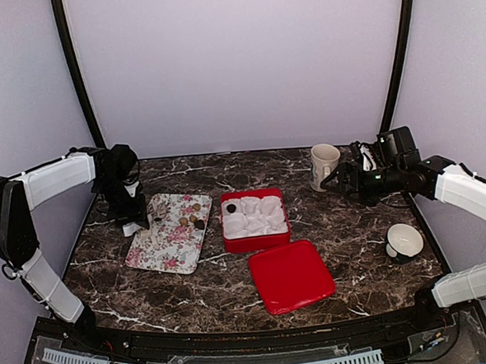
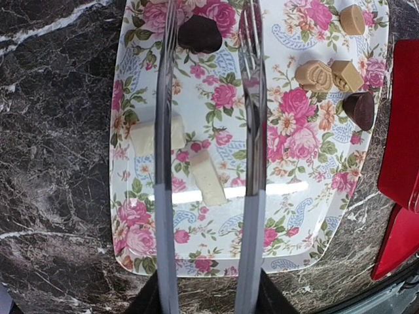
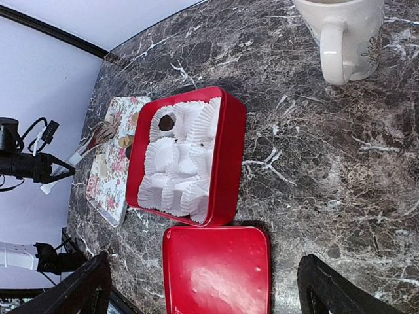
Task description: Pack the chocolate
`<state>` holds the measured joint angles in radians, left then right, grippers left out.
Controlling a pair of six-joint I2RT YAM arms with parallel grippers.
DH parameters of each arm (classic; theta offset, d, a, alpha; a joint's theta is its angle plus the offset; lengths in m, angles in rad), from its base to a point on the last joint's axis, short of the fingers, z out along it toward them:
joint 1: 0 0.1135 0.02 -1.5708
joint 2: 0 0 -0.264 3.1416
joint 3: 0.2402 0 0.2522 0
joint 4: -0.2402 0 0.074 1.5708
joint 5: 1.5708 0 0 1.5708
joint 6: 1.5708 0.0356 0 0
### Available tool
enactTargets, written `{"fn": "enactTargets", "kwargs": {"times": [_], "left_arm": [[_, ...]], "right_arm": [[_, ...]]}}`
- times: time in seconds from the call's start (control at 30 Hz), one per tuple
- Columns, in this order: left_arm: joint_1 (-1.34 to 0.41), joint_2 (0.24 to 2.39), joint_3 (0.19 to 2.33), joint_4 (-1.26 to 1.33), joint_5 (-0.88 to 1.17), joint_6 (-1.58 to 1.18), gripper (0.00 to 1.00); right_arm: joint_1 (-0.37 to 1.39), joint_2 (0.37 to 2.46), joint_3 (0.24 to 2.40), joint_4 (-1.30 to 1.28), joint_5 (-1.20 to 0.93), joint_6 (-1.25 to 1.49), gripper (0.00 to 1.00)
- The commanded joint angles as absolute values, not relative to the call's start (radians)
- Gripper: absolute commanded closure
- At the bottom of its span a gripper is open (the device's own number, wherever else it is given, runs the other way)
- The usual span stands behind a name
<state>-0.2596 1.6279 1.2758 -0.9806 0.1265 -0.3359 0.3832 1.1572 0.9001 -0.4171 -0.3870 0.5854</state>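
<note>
The scene is lit softly and evenly from above. In the top view, only faint shadows are cast on the dark marble table, and a pale shine is seen on the flat glossy red lid. In the left wrist view, a bright white band of glare is laid across the flowered white tray, and the long shiny metal fingers are blurred. In the right wrist view, the black fingers are shown dark and out of focus.
</note>
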Motion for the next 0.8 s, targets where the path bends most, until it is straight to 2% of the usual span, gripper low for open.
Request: {"fn": "enactTargets", "kwargs": {"times": [0.0,0.23,0.5,0.77], "left_arm": [[-0.253,1.610,1.263,-0.985,0.124,-0.323,0.61],[-0.253,1.560,1.221,-0.989,0.113,-0.326,0.61],[-0.253,1.612,1.245,-0.961,0.127,-0.319,0.64],[-0.254,1.603,1.290,-0.992,0.131,-0.300,0.71]], "right_arm": [[0.377,1.139,0.900,-0.388,-0.382,0.594,0.00],[0.378,1.131,0.887,-0.378,-0.388,0.600,0.00],[0.378,1.138,0.887,-0.369,-0.402,0.599,0.00],[0.377,1.135,0.901,-0.414,-0.371,0.568,0.00]]}}
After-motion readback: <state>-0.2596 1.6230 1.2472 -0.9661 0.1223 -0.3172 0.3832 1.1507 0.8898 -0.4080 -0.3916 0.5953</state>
